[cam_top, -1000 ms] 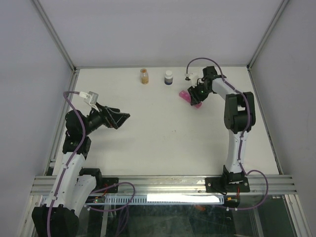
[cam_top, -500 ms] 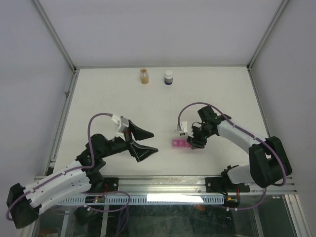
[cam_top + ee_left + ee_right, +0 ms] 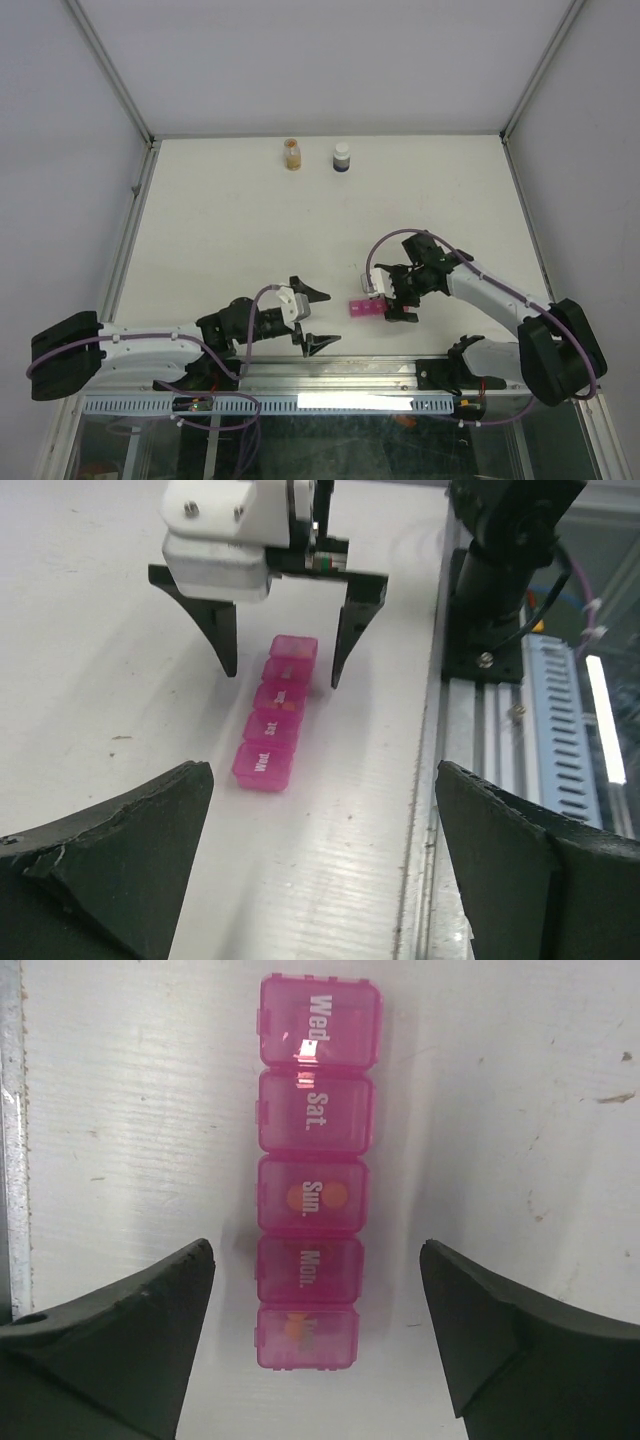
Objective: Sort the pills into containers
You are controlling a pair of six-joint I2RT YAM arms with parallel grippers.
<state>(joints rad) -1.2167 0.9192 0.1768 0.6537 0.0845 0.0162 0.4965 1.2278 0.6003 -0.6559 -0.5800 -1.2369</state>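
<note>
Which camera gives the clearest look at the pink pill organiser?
Right wrist: it looks straight down on the pill organiser, day labels readable, orange pieces showing through two lids. Left wrist shows it obliquely; top external only as a small pink strip.

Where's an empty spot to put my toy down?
The wide middle of the table, between the clear bottle, the dark bottle and the pink organiser, is bare. Crowded near the front: the right gripper straddles the organiser, the left gripper faces it.

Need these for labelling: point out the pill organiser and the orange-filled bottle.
pill organiser [image 3: 312,1195]: right wrist view, middle compartment's lid.
orange-filled bottle [image 3: 292,156]: top external view, its body.
</note>
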